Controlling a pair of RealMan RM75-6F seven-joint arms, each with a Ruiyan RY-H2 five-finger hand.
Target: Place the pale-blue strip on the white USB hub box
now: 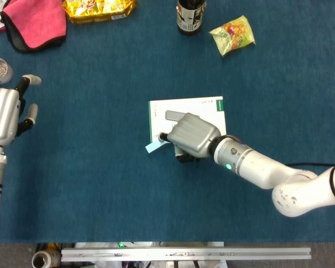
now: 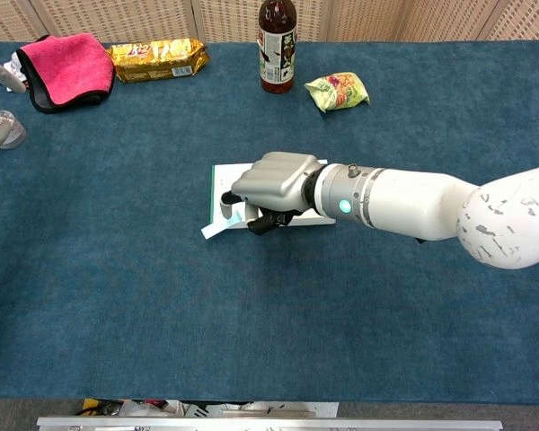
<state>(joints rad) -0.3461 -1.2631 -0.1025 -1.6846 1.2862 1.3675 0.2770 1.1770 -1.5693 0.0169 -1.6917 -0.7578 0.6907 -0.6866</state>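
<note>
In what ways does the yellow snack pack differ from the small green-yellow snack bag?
The yellow snack pack is long and lies at the table's far left, beside the pink cloth; the small green-yellow snack bag is short and crumpled, right of the bottle. The pack is golden yellow; the bag mixes green, yellow and red. Both lie flat on the blue table, untouched by either hand.
</note>
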